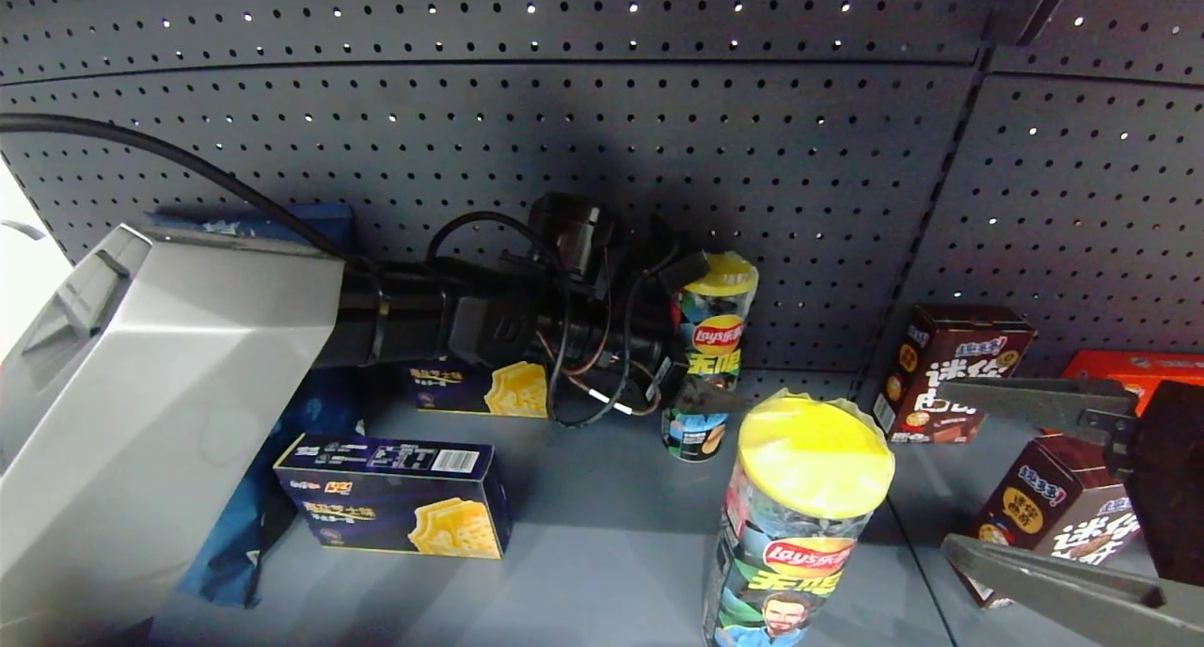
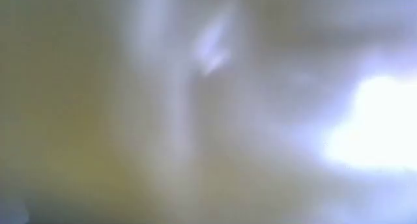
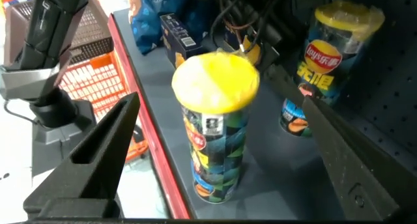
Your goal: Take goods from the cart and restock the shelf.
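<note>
**Chip can upright just ahead of the spread right jaws**

Chip can [image 1: 800, 525], yellow-lidded, stands on the shelf [image 1: 602, 534] near its front edge, with its long axis vertical. The right gripper [image 1: 943, 468] sits level with the can's body, on the can's right. Its jaws are spread wide, one toward the back of the shelf and one toward the front. In the right wrist view the can lines up with the gap between them. In the head view the can is just beyond the tips, with nothing touching it.

A second, rear chip can [image 1: 710, 355] stands upright farther back, near the pegboard. The left gripper [image 1: 705, 337] is right against it. Whether those jaws are clamped on that can cannot be told, as the left wrist view is wholly blurred.

Blue biscuit boxes [image 1: 395, 497] lie to the left and brown boxes [image 1: 950, 370] stand to the right.

Assessment: the right arm is much the nearer to the front can. Any grasp calls for a straight advance toward the robot's left, then closure across the can's width. A glancing touch high on the body could tip the can off the shelf edge.
</note>
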